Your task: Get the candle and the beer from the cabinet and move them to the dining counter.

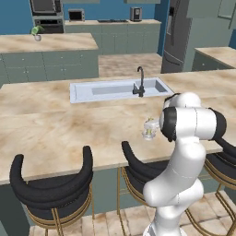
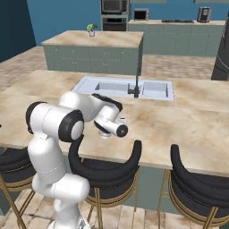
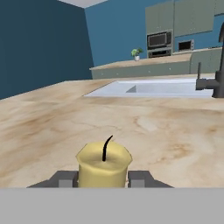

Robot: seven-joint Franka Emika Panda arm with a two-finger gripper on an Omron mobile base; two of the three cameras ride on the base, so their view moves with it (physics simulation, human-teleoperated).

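Note:
The candle [image 3: 104, 164], a short pale-yellow stick with a black wick, sits between my two fingertips in the hand view, and my gripper [image 3: 104, 177] is shut on its sides. In the left base view the candle [image 1: 149, 129] with its small clear dish is low over the dining counter [image 1: 69, 133], just left of my forearm and in front of the sink; whether it touches the marble I cannot tell. The beer is out of view.
The inset steel sink [image 1: 115, 90] and black faucet [image 1: 139, 82] lie beyond the candle. Black-backed stools [image 1: 50, 182] line the near edge of the counter. Bare marble stretches left and right of the candle. A second island with a small plant [image 1: 37, 32] stands farther back.

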